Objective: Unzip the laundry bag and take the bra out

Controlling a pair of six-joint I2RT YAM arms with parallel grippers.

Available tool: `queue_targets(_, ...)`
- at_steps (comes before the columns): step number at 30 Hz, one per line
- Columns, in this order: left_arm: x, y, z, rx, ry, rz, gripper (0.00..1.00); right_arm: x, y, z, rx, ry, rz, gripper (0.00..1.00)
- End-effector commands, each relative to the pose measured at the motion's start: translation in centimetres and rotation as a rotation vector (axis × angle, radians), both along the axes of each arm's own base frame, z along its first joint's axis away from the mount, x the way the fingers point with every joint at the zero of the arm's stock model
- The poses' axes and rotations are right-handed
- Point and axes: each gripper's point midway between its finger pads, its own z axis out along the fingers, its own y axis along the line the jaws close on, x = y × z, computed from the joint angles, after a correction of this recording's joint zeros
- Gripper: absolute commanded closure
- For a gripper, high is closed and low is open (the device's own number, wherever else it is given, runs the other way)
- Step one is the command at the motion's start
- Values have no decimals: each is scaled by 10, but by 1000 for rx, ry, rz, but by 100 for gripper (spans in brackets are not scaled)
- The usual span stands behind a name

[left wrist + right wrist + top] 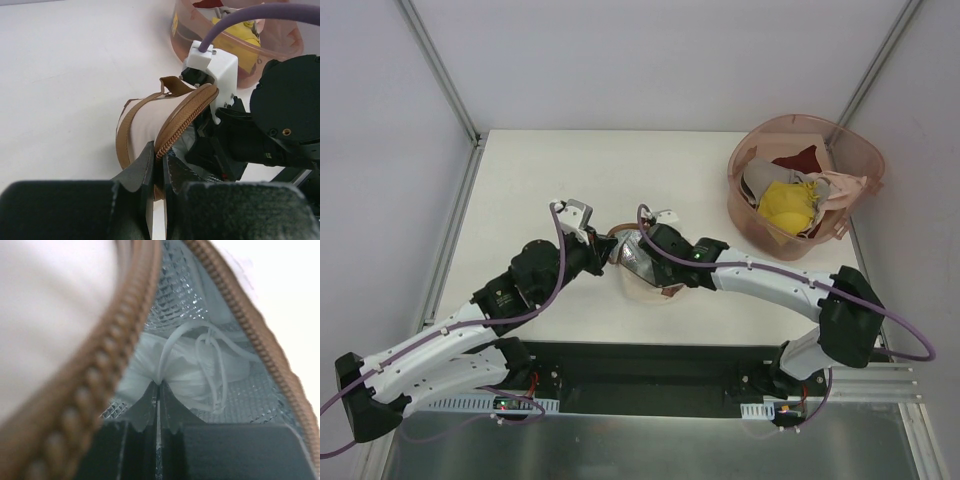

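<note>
Left fingers [153, 159]: you had them clenched on the laundry bag [147, 120] at its zipper edge.
Right fingers [155, 393]: you had them clamped on the bra [192, 371] inside.

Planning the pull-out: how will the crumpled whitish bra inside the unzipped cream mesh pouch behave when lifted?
Likely floppy: the whitish bra lies bunched in folds, so it should drape from the right gripper pinching it. Its thin white straps loop loosely and may snag the brown zipper teeth.
</note>
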Motion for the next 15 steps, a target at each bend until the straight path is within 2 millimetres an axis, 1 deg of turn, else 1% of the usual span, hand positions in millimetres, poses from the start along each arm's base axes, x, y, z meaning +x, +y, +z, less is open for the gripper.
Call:
queue_targets(1, 4, 2, 29, -70, -85, 29, 100, -7, 2, 44, 80, -50, 57, 99)
queue_targets(3, 7, 2, 22, -48, -80, 44, 100, -6, 2, 67, 124, -90, 71, 99)
queue_targets(4, 8, 2, 20, -42, -76, 48, 100, -6, 2, 91, 188, -134, 77, 99)
queue_targets(6, 9, 0, 11, -27, -57, 47, 100, -7, 1, 115, 251, -183, 97, 99)
queue_targets(7, 10, -1, 9, -25, -51, 46, 100, -7, 4, 128, 297, -214, 105, 99)
queue_targets(8, 9, -3, 3, -23, -34, 41, 100, -9, 0, 147, 349, -252, 112, 99)
queue_targets(10, 9, -5, -1, -22, -21, 33, 100, -10, 3, 167, 428, -295, 125, 99)
queue_targets(11, 8, -7, -4, -18, -12, 29, 100, -12, 1, 178, 464, -314, 129, 99)
queue_targets(13, 8, -9, -7, -16, -4, 24, 100, -13, 2, 188, 504, -328, 134, 99)
queue_targets(15, 8, -11, -9, -9, 3, 17, 100, -15, 4, 192, 527, -330, 143, 99)
